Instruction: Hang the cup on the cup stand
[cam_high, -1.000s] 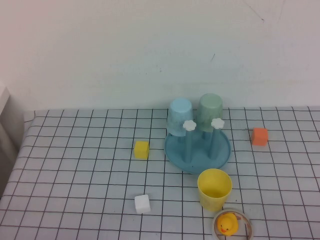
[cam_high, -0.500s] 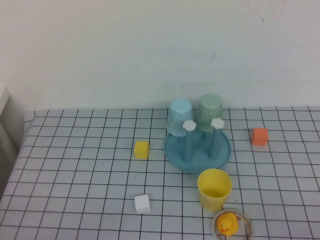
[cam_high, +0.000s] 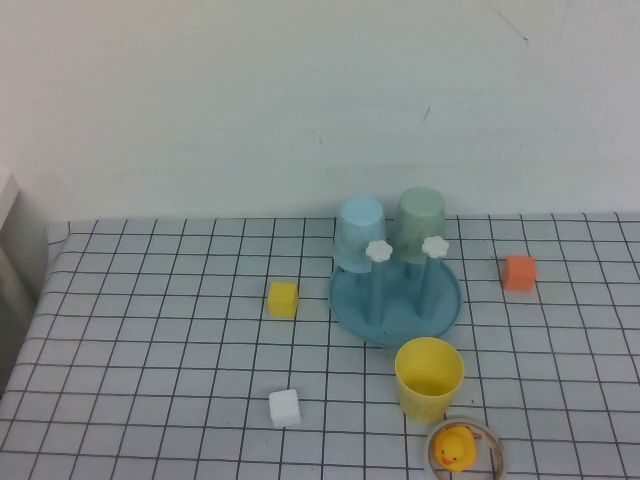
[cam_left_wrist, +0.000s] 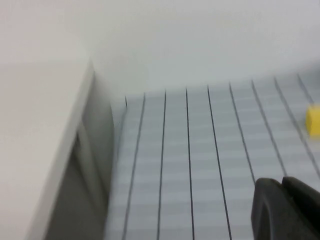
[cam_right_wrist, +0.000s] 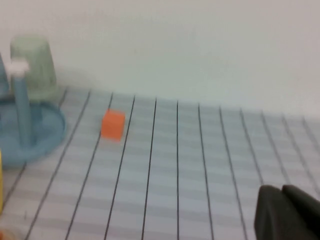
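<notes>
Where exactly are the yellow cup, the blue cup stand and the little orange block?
yellow cup (cam_high: 429, 385), high view, on its front wall below the rim
cup stand (cam_high: 448, 300), high view, on a bare part of the dish base
orange block (cam_high: 519, 272), high view, on its front face

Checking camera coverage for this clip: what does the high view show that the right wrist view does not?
Of the two, only the high view shows the yellow block and white block. Only the right wrist view shows the right gripper. Both show the cup stand, pale green cup and orange block. The left gripper appears in neither.
</notes>
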